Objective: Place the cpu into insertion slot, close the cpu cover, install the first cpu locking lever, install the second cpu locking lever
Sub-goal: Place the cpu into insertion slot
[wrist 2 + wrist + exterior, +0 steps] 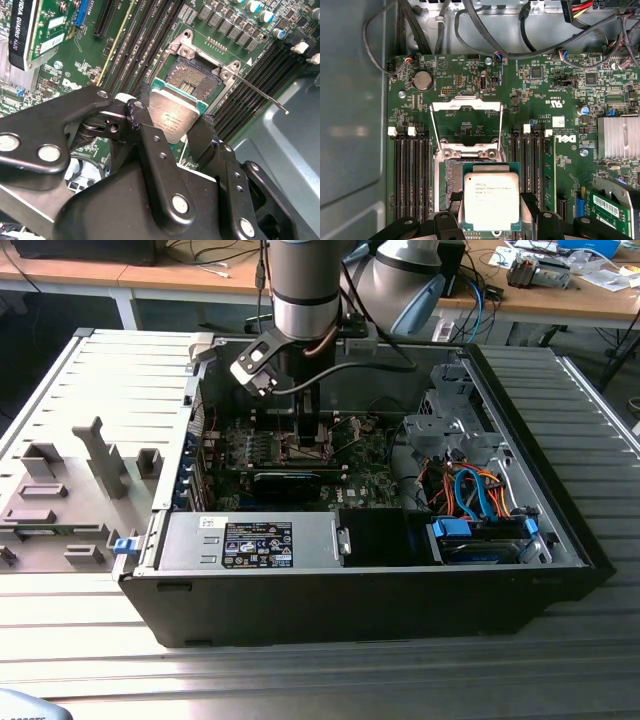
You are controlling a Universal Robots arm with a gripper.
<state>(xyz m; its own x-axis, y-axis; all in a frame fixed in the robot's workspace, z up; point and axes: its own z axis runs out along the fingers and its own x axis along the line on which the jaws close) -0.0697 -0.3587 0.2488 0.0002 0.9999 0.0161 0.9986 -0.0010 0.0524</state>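
My gripper (491, 202) (175, 111) is shut on the cpu (491, 200) (172, 117), a flat square chip with a silver top and green edge, its black fingers (150, 120) clamping two opposite sides. The chip hovers just over the insertion slot (192, 75) (449, 180), a square socket with a dark pin field and silver rim, and covers part of it. The cpu cover (465, 105) stands flipped open beyond the socket. A thin locking lever (260, 92) juts out free beside the socket. In the exterior view the gripper (305, 430) reaches down into the open computer case.
The green motherboard (300, 455) lies in the black case (560, 540). Long black memory slots (412, 175) flank the socket on both sides. A graphics card (20, 35) sits nearby. Orange and blue cables (470, 490) and a drive bay fill the exterior view's right.
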